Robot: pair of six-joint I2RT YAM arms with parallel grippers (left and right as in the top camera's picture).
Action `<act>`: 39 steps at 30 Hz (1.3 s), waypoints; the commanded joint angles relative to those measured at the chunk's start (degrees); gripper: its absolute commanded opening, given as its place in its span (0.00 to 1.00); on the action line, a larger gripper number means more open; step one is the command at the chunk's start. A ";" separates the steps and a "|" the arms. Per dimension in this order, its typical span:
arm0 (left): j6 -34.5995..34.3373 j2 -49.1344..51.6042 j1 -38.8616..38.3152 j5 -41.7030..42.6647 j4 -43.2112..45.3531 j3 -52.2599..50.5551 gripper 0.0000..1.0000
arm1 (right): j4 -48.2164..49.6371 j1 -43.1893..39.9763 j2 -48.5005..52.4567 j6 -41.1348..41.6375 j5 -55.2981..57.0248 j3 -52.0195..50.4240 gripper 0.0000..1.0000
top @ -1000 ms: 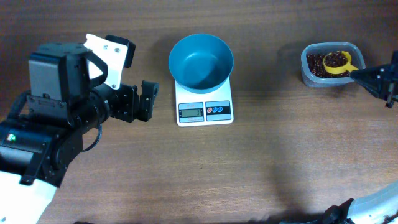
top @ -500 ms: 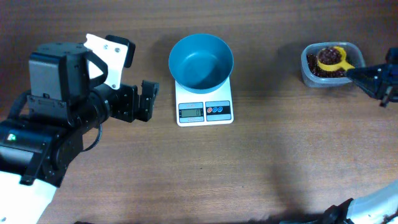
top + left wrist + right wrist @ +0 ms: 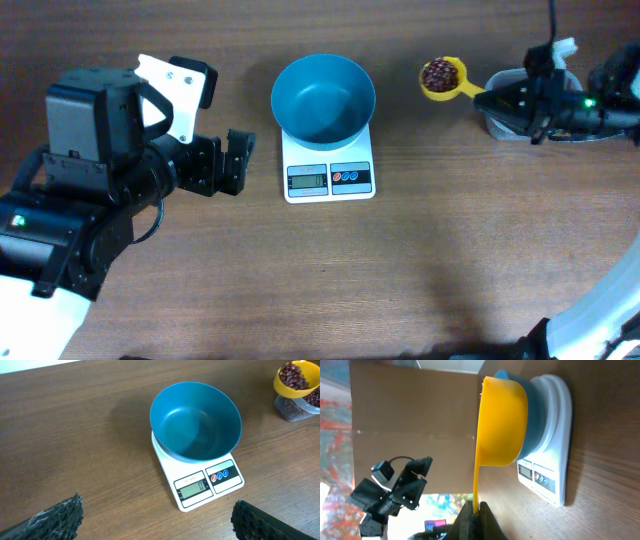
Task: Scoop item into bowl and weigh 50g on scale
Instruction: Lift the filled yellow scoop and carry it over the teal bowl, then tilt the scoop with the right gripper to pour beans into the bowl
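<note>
The teal-blue bowl point(image 3: 323, 97) stands empty on the white scale point(image 3: 328, 176), also in the left wrist view, bowl point(image 3: 196, 420) on scale point(image 3: 207, 482). My right gripper point(image 3: 515, 98) is shut on the handle of a yellow scoop point(image 3: 443, 78) filled with reddish-brown beans point(image 3: 438, 74), held in the air between the bowl and the clear tub point(image 3: 500, 118). In the right wrist view the gripper point(image 3: 475, 510) pinches the scoop point(image 3: 501, 420) handle. My left gripper point(image 3: 238, 160) is open and empty, left of the scale.
The clear tub with more beans point(image 3: 314, 397) sits at the far right, partly hidden by my right arm. The left arm's bulk fills the left side of the table.
My right gripper lifted the loaded scoop out of the tub and carried it left toward the bowl. The left arm has not moved.
</note>
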 commanded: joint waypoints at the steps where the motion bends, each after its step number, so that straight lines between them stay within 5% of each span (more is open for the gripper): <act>1: 0.87 0.09 0.33 0.81 0.09 0.37 0.99 | 0.02 3.93 0.59 -1.09 -3.26 -0.13 0.04; 13: 0.87 0.09 0.33 0.81 0.07 0.37 0.98 | 10.40 17.64 0.59 -0.79 -6.93 -0.07 0.04; 23: 0.87 0.09 0.33 0.81 0.09 0.37 0.99 | 41.05 21.20 0.59 28.37 -2.27 -0.09 0.04; 31: 0.87 0.09 0.33 0.81 0.09 0.37 0.99 | 49.40 21.66 0.59 27.63 0.66 -0.09 0.04; 39: 0.87 0.09 0.33 0.81 0.09 0.37 0.99 | 50.38 21.68 0.59 12.61 5.66 -0.09 0.04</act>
